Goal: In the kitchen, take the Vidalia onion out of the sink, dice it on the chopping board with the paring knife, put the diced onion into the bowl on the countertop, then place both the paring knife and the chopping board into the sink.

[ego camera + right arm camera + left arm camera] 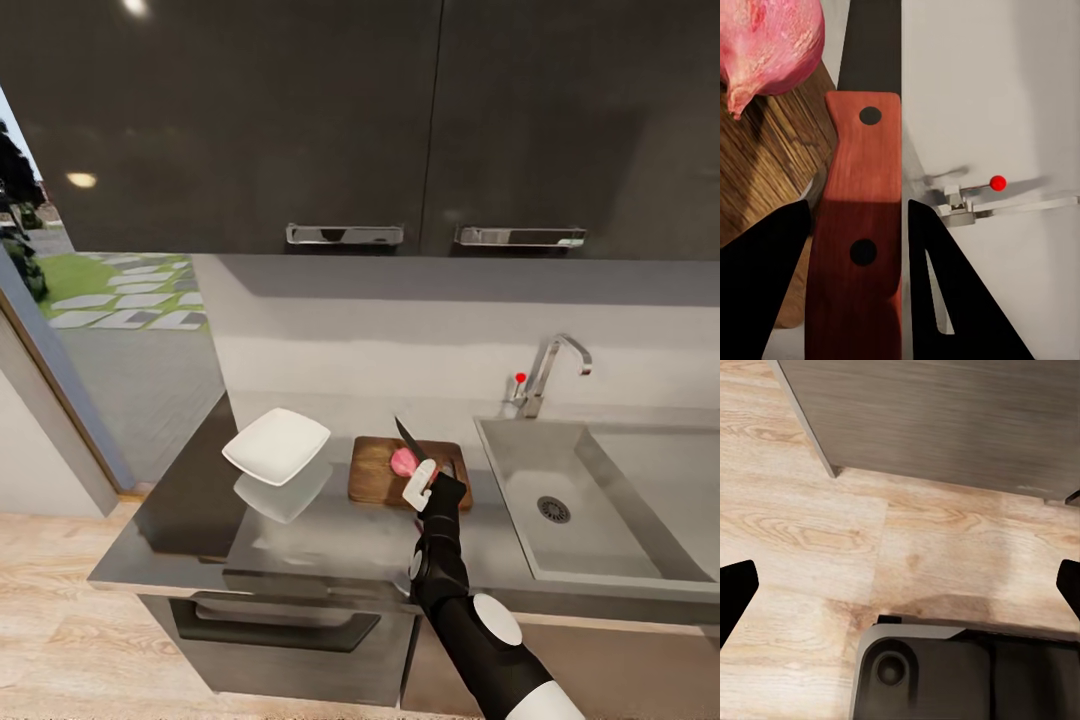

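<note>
- A pale, light-brown wood-plank floor (907, 547) with visible grain and board seams is seen across the middle of the left wrist view.
- A grey, brushed-looking flat cabinet panel (945, 420) is seen toward twelve o'clock, its lower corner reaching the floor at about ten o'clock.
- Two black fingertips (735, 589) of the left gripper (900, 585) are seen at nine and three o'clock, spread wide apart with nothing between them.
- A dark grey rounded machine part (945, 675) with a circular recess is seen at six o'clock.

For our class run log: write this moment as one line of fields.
stage: dicing not begun | right gripper: holds paring knife | Vidalia onion: whole, on chopping board | bowl: empty | left gripper: open
</note>
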You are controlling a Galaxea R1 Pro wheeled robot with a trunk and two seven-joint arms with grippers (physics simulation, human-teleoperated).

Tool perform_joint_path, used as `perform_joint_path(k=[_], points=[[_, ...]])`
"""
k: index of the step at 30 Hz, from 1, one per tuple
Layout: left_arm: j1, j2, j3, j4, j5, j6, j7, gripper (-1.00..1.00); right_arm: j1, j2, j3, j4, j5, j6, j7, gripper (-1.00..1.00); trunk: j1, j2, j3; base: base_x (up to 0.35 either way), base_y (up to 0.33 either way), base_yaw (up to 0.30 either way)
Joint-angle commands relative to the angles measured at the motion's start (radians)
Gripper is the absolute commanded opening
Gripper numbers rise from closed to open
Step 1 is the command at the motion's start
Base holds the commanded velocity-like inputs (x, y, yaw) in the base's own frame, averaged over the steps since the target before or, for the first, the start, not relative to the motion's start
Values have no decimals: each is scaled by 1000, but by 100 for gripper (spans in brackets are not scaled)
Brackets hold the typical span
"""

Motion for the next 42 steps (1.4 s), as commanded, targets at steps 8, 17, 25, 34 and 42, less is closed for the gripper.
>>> perform_joint_path(k=[8, 17, 25, 34, 42], points=[[0, -1, 1, -1, -1, -2, 2, 100, -1, 1, 3, 0, 4, 8, -1, -100, 1, -2, -6, 0, 0, 0], [0, -1, 1, -1, -1, -2, 2, 100, -1, 0, 3, 0, 5, 8, -1, -100, 1, -2, -6, 0, 0, 0], [0, -1, 1, -1, -1, -2, 2, 100, -1, -2, 3, 0, 4, 7, -1, -100, 1, -2, -6, 0, 0, 0], [0, -1, 1, 0, -1, -2, 2, 100, -1, -1, 3, 0, 3, 7, -1, -100, 1, -2, -15, 0, 0, 0], [0, -1, 3, 0, -1, -2, 2, 100, -1, -2, 3, 0, 3, 7, -1, -100, 1, -2, -25, 1, 0, 0]])
